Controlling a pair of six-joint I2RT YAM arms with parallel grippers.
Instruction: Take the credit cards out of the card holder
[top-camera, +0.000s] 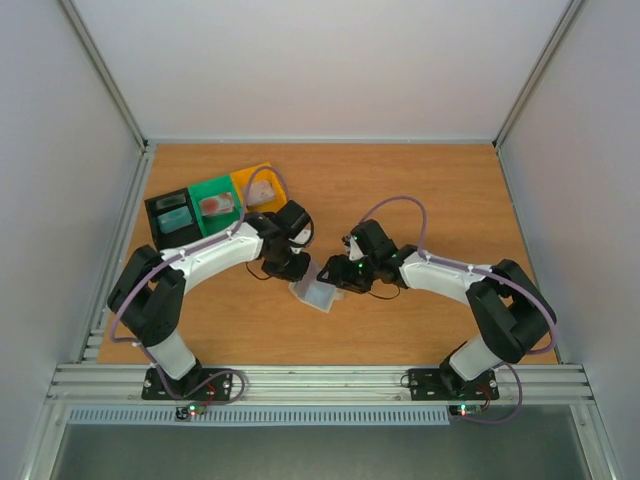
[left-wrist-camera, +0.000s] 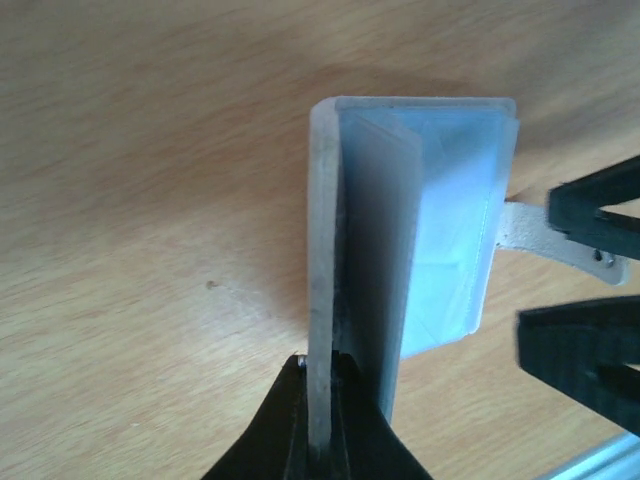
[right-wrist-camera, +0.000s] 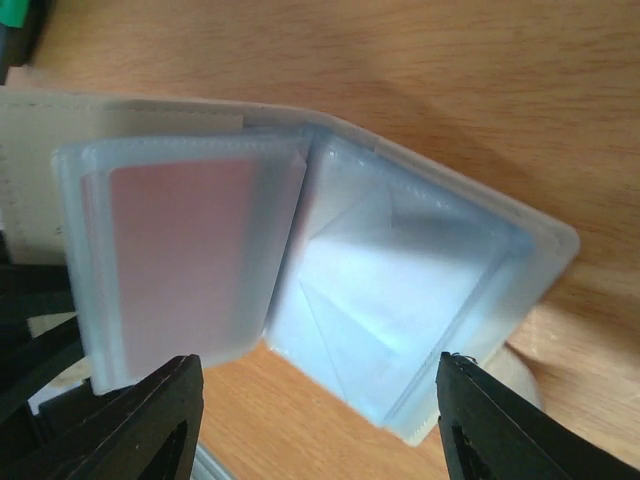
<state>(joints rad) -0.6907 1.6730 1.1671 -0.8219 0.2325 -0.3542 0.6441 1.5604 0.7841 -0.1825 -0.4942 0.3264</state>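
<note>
Card holder (top-camera: 318, 293): translucent, pale blue-grey, lifted just above the table (top-camera: 430, 190) near its middle, between the two grippers. It is partly unfolded, with its two pockets spread like an open book in the right wrist view. The reddish-pink card (right-wrist-camera: 180, 260) sits inside the left-hand pocket. The pale bluish card (right-wrist-camera: 400, 300) shows through the right-hand pocket. Both cards lie fully within the sleeve.

Left gripper (left-wrist-camera: 322, 372): jaws closed narrowly, pinching one upright leaf of the holder at its near edge. The rest of the holder stands away from that leaf at an angle. A small whitish tab (left-wrist-camera: 535, 235) projects from the holder's far side toward the right gripper's fingers (left-wrist-camera: 590, 215).

Right gripper (right-wrist-camera: 318, 378): jaws spread wide, one finger below each pocket's lower edge and nothing clamped between them. Whether a finger touches the tab cannot be told.

Three bins stand side by side at the table's far left, well apart from the holder: black bin (top-camera: 170, 217), green bin (top-camera: 215, 203), yellow bin (top-camera: 262, 187). Each holds a small item too small to identify.
</note>
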